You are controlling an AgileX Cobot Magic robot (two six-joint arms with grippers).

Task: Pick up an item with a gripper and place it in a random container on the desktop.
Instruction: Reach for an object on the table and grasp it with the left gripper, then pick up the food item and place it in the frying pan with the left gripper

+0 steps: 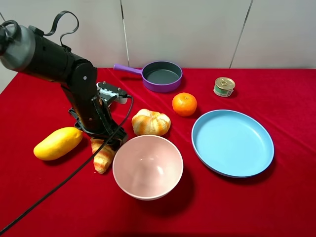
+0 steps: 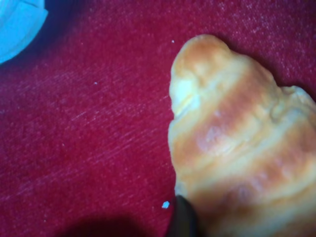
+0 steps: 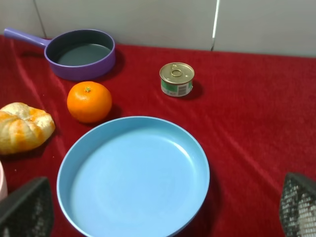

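Note:
The golden-brown croissant [image 1: 102, 157] lies on the red cloth between the mango and the pink bowl. My left gripper [image 1: 101, 140] is down on its far end. In the left wrist view the croissant [image 2: 237, 148] fills the right half of the frame and one dark fingertip [image 2: 182, 219] presses against its side; the other finger is hidden. The purple pan [image 1: 162, 76] stands at the back middle with its handle pointing left, and it also shows in the right wrist view [image 3: 81, 54]. My right gripper [image 3: 158, 212] is open and empty in front of the blue plate; it is out of the exterior high view.
A yellow mango [image 1: 58, 143] lies left of the croissant. A pink bowl [image 1: 133, 163] stands right of it, with a knotted roll [image 1: 150, 122] and an orange [image 1: 184, 104] behind. A blue plate [image 1: 232, 143] and a small can [image 1: 224, 87] are on the right. A black cable trails to the front left.

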